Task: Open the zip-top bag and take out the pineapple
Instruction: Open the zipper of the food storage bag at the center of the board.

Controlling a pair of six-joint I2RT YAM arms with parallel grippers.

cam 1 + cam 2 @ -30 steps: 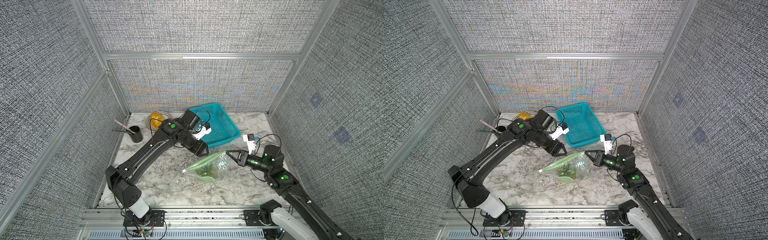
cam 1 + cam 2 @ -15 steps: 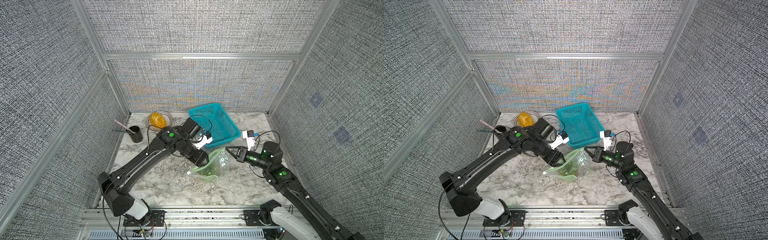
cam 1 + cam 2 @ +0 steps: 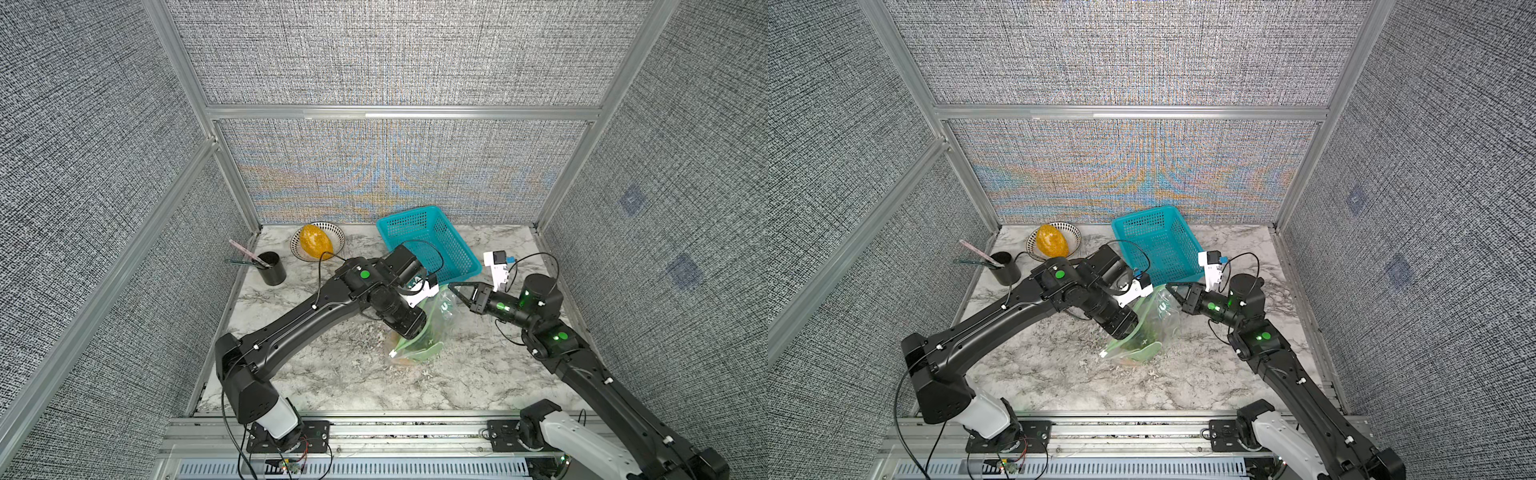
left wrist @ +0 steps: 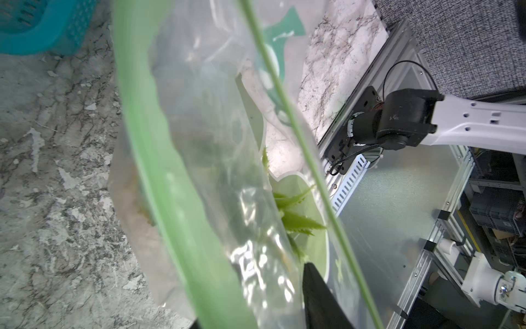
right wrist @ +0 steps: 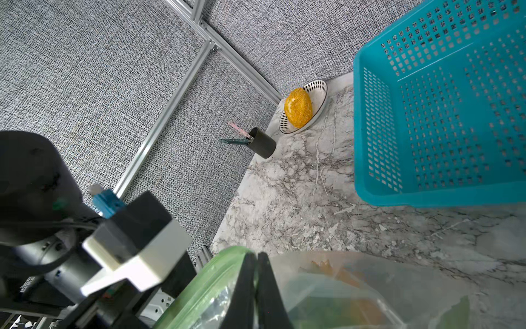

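1. Grey woven walls close in a marble table [image 3: 332, 374], and all the action is at its middle.
2. The left pincer [image 3: 417, 334] was up by the basket a second ago and has now dropped into the mouth of the bag [image 3: 438, 324]. One black finger [image 4: 321, 299] shows between the two green zip strips. I cannot tell whether it is clamped on anything.
3. The right pincer [image 5: 256, 257] is clenched on the bag's rim and has drawn it upward. The bag now stands gaping where it lay flatter before.
4. The pineapple [image 4: 296, 219] is inside the bag, low down, with its leaves just ahead of that finger.
5. The opening looks done to me, and the grab seems the step in hand.
6. Farther out, the teal basket [image 3: 428, 241] and the bowl [image 3: 338, 237] with its orange fruit [image 3: 316, 241] have not moved.
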